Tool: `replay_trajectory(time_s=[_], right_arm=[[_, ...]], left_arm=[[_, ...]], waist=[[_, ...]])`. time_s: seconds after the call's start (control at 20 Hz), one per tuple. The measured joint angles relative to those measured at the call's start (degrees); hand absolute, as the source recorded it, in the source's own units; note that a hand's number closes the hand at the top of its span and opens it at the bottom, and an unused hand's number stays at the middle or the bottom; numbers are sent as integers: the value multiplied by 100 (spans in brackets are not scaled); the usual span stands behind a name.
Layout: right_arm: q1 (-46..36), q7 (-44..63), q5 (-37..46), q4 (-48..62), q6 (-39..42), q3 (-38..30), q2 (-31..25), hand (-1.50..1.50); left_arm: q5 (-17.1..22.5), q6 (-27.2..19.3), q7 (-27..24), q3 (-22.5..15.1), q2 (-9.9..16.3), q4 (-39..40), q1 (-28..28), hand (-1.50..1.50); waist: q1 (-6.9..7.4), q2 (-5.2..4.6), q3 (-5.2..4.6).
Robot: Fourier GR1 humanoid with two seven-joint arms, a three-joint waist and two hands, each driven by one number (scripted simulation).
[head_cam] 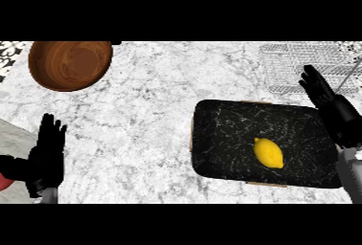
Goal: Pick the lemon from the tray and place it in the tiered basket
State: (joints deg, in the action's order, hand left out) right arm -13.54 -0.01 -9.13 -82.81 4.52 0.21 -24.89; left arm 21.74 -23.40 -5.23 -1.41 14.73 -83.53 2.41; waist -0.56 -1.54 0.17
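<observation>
1. While it fills the whole view, the marble counter [141,124] carries everything else.
2. The black tray [233,124] lies at about four o'clock from the centre.
3. The wooden bowl [69,64] sits at ten o'clock.
4. The wire tiered basket [297,64] stands at two o'clock.
5. The left hand [46,153] rests at eight o'clock, fingers straight.
6. The right hand [332,110] is at three o'clock over the tray's right edge, fingers extended, holding nothing.
7. The lemon [268,152] lies on the tray, near its middle.

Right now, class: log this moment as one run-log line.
lemon: on tray | basket: no lemon in it | right hand: open, over tray's right edge | left hand: open, resting
</observation>
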Motion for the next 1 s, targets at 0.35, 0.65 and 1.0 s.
replay_trajectory(time_s=[0.35,0.65,1.0], right_arm=[[-718,-183,-1842,319,1373,-165,680,150],[-946,535,-3273,1221,3212,97,665,-150],[-1356,1015,-4971,2124,5656,-60,-433,-150]], left_arm=[[-654,165,-98,-626,207,-186,-615,0],[-1112,298,-9,-1227,208,-283,-1032,0],[-1414,182,224,-1534,80,-252,-1276,0]], waist=[[87,41,92],[233,-3,52],[236,35,25]])
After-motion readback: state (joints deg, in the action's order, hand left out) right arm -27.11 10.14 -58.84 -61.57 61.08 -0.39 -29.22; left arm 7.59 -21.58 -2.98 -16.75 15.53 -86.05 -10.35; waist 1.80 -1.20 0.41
